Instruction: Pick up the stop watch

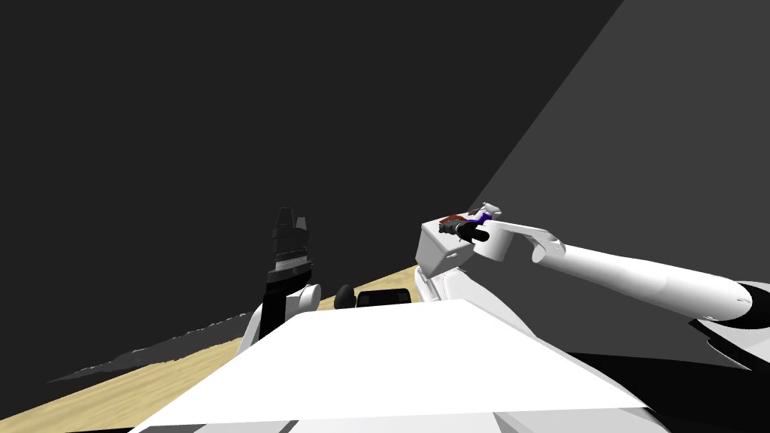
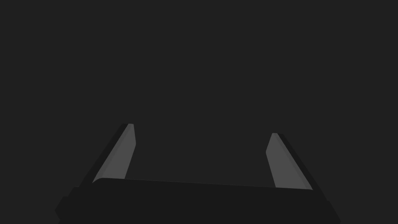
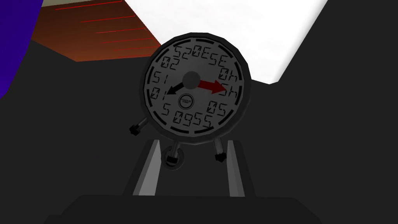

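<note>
The right gripper's (image 3: 193,142) fingers (image 3: 149,167) are partly open around the stems under the stop watch (image 3: 194,87), whose grey dial stands just past their tips. Digits 5 to 60 ring the dial upside down, and its small round badge (image 3: 185,101) is illegible. Beyond the stop watch are a red-brown striped surface (image 3: 97,35) and a blue shape (image 3: 15,39); the left gripper (image 2: 202,129), well apart, has its fingers spread.

**Matt, Smooth Surfaces All Round**

The stopwatch (image 3: 194,87) has a flat, matt grey face with black printed numerals, set in a smooth dark rim. Its short stems (image 3: 175,149) are a paler, faintly shiny grey. The right tool (image 3: 193,142) and the left tool (image 2: 202,130) have smooth, matt light grey fingers on dull black bodies. A reddish-brown panel (image 3: 101,35) carries thin red streaks, and a white slab (image 3: 233,23) is plain and even. The floor (image 1: 150,376) is matt tan.
</note>
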